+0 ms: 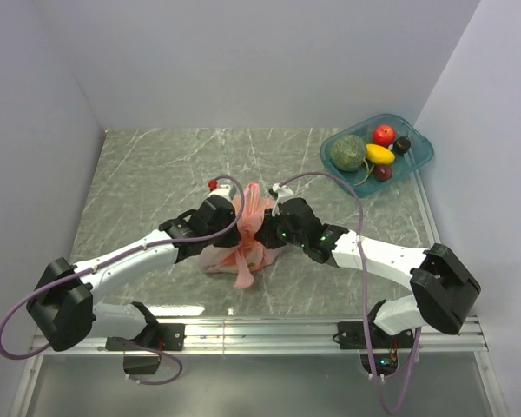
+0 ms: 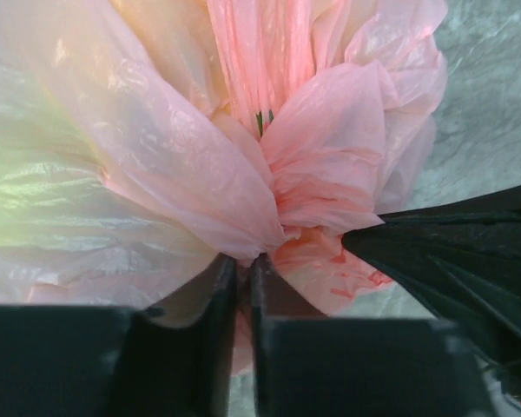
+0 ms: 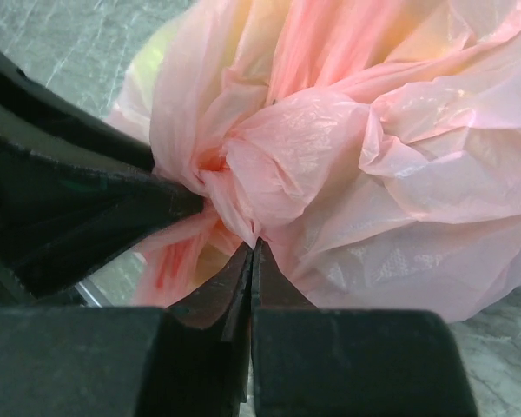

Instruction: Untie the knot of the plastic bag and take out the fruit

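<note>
The pink plastic bag [image 1: 224, 258] lies bunched at the table's middle, between both arms. Its knot [image 3: 243, 174] is a crumpled twist of pink film, seen in the left wrist view as the knot [image 2: 282, 204]. My left gripper [image 2: 243, 261] comes in from the left and is shut on a fold of the bag just below the knot. From the right, my right gripper [image 3: 253, 248] is shut, its tips pinching thin film beside the knot. Each gripper's black finger shows in the other's wrist view. The fruit inside shows only as a yellow-green tint [image 2: 17, 200] through the plastic.
A teal tray [image 1: 421, 159] stands at the back right, holding a dull-green melon [image 1: 348, 152], a red apple [image 1: 383, 135], a yellow fruit [image 1: 379, 154] and two dark ones. White walls close in the table on three sides.
</note>
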Motion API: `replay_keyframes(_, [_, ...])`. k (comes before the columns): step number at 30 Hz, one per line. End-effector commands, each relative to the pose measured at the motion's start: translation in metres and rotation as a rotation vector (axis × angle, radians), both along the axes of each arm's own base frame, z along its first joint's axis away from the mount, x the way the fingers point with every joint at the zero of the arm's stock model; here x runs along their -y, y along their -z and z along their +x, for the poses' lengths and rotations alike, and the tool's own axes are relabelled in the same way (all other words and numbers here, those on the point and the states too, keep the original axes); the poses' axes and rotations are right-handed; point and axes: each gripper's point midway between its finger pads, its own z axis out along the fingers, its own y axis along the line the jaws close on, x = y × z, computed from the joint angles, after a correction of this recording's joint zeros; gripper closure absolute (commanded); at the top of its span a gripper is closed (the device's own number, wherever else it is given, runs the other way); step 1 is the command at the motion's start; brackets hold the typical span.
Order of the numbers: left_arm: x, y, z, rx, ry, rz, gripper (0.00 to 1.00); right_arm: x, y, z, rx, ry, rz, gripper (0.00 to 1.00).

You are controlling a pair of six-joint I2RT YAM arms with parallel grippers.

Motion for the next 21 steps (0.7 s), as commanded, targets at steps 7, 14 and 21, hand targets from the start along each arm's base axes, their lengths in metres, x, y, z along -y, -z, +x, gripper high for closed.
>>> replay_keyframes(7, [-0.021,-0.008,0.011,0.074,-0.067,0.029,0.99,0.035,-0.004,0.02,0.048,0.184,-0.022,1.0])
replay_keyframes(14, [-0.08,-0.021,0.021,0.097,-0.214,-0.009,0.99,0.131,0.023,0.039,-0.045,0.492,0.014,1.0])
replay_keyframes(21, [-0.146,-0.027,0.031,0.134,-0.423,0.072,1.0,0.155,0.008,0.03,-0.002,0.545,0.058,1.0])
